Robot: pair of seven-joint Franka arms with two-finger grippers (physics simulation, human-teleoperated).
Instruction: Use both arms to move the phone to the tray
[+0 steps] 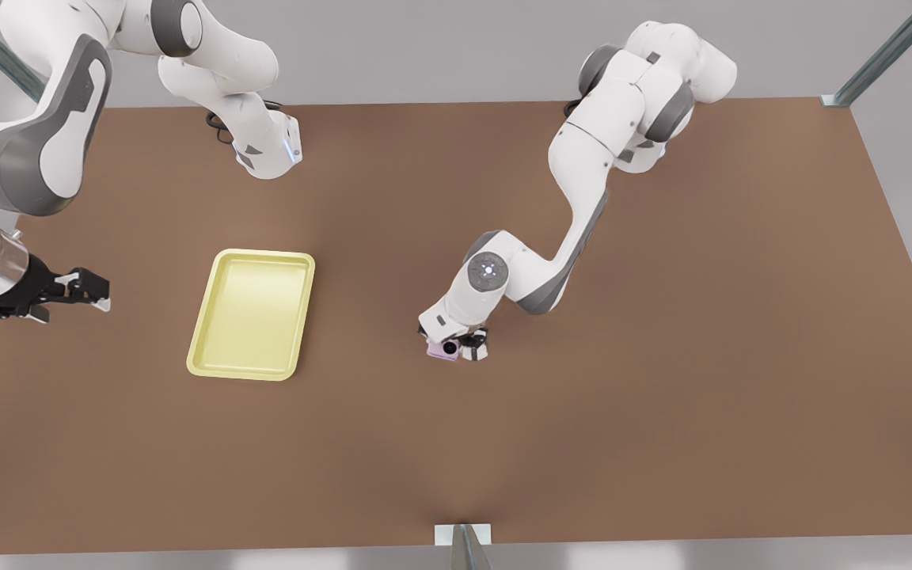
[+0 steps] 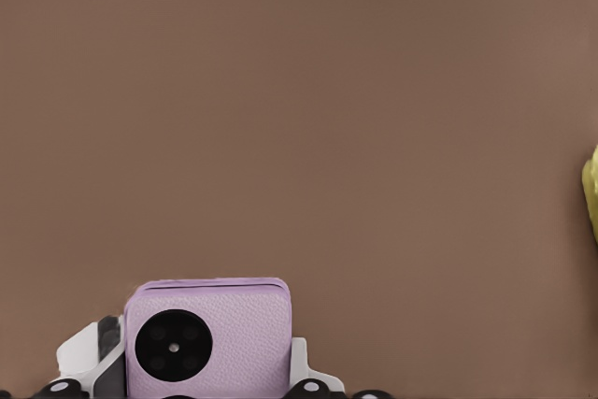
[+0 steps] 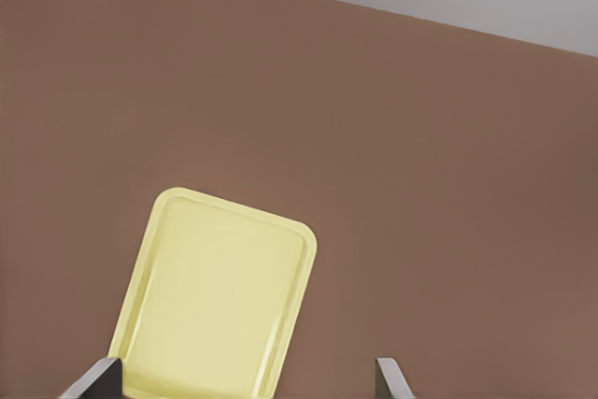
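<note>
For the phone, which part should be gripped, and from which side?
Grip the phone across its two opposite side edges, coming from above. It is a thin, nearly square slab, so only the edges suit a pinch. The left gripper already has a finger at each side; the right gripper waits open near the tray.

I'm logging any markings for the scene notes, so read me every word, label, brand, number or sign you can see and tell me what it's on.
There is no readable text.
The phone, between the left gripper's fingers, bears only a black round disc, no lettering.
The tray, the table and the right gripper, which waits open beside the tray, are plain.
</note>
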